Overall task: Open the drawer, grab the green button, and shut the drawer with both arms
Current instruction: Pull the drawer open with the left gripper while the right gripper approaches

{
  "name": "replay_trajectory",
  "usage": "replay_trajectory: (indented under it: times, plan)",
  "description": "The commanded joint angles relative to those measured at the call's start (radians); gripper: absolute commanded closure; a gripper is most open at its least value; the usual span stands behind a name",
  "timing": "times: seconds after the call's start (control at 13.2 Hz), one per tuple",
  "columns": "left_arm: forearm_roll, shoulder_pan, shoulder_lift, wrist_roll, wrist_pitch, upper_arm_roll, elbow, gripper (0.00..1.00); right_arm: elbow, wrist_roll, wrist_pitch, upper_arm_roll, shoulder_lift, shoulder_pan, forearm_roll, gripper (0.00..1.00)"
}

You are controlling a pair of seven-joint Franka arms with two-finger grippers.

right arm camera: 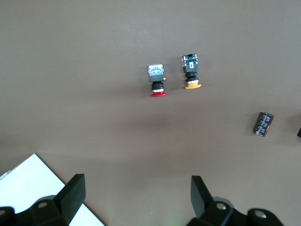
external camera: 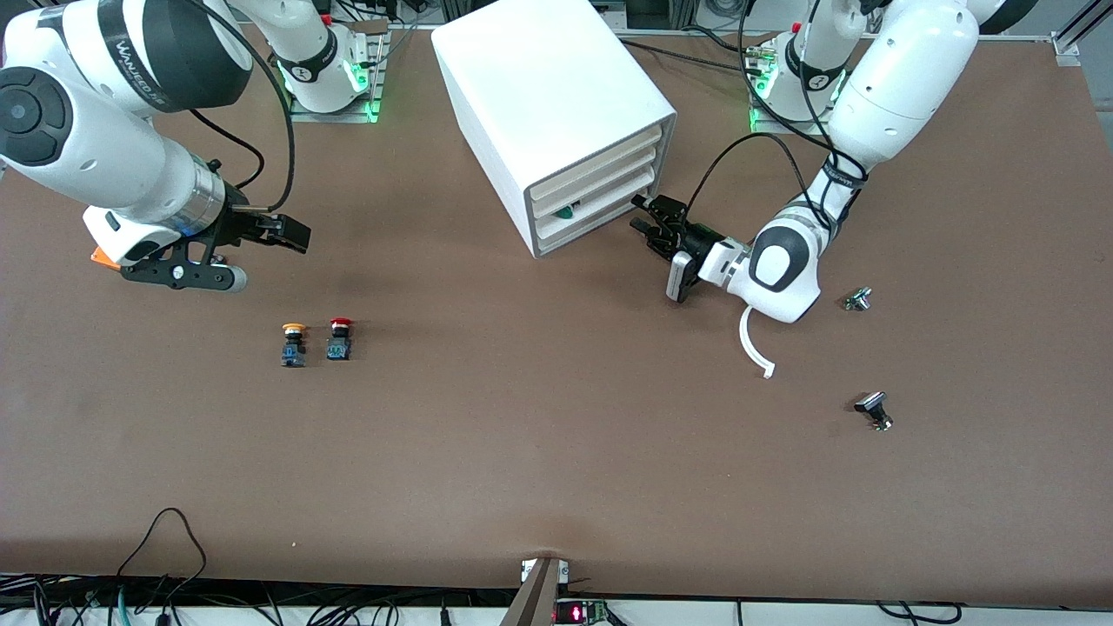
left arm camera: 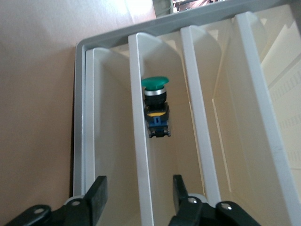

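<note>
Reading the front view as a clock face centred on the table (external camera: pixel 556 452), the white cabinet (external camera: pixel 556 104) stands at twelve o'clock, its four cream fronts facing about four o'clock. The drawer (external camera: pixel 600 219) is the second of them from the bottom. The button (external camera: pixel 566 211) lies inside the cabinet, a sliver of its green cap showing just above that second front. In the left wrist view the button (left arm camera: pixel 157 108) lies on its side between two cream fronts.

The left gripper (external camera: pixel 645 215) is at four o'clock from the cabinet, right at the drawer fronts. Its fingers (left arm camera: pixel 96 195) are partly spread, one on each side of a front's edge, with a gap on both sides and nothing held.

The right gripper (external camera: pixel 243 256) waits over the table at about ten o'clock, spread wide and empty. At five o'clock from it stand a yellow-capped button (external camera: pixel 294 344) and a red-capped button (external camera: pixel 339 339), side by side.

At three o'clock a white curved strip (external camera: pixel 755 343) and two small metal parts (external camera: pixel 858 299) lie on the table.
</note>
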Motion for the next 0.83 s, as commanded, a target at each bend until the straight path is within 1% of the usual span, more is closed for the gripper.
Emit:
replay_trajectory:
  times: [0.0, 0.15, 0.23, 0.3, 0.46, 0.53, 0.61, 0.68, 0.76]
  plan:
    - [-0.081, -0.037, -0.015, 0.038, 0.024, -0.002, -0.056, 0.48, 0.007, 0.023, 0.012, -0.004, 0.008, 0.023, 0.013, 0.01]
    - [-0.127, -0.060, -0.014, 0.038, 0.054, -0.002, -0.073, 0.52, 0.007, 0.067, 0.012, -0.004, 0.009, 0.031, 0.013, 0.01]
    - [-0.135, -0.071, -0.012, 0.038, 0.063, -0.002, -0.074, 0.58, 0.007, 0.078, 0.012, -0.004, 0.011, 0.037, 0.013, 0.01]
    - [-0.136, -0.074, -0.011, 0.038, 0.065, -0.002, -0.079, 0.60, 0.010, 0.079, 0.012, -0.004, 0.019, 0.044, 0.015, 0.01]
    - [-0.136, -0.074, -0.009, 0.038, 0.065, -0.002, -0.094, 0.62, 0.019, 0.090, 0.012, -0.004, 0.023, 0.058, 0.013, 0.01]
    - [-0.136, -0.076, -0.009, 0.038, 0.065, -0.002, -0.096, 0.72, 0.020, 0.121, 0.012, -0.004, 0.031, 0.063, 0.013, 0.01]
    - [-0.136, -0.077, -0.008, 0.038, 0.065, -0.002, -0.097, 0.88, 0.020, 0.131, 0.012, -0.004, 0.032, 0.070, 0.012, 0.01]
    - [-0.136, -0.077, -0.008, 0.038, 0.065, -0.002, -0.098, 1.00, 0.034, 0.132, 0.012, -0.004, 0.040, 0.077, 0.012, 0.01]
    - [-0.136, -0.077, -0.008, 0.038, 0.064, -0.002, -0.098, 1.00, 0.059, 0.138, 0.011, -0.004, 0.055, 0.078, 0.013, 0.01]
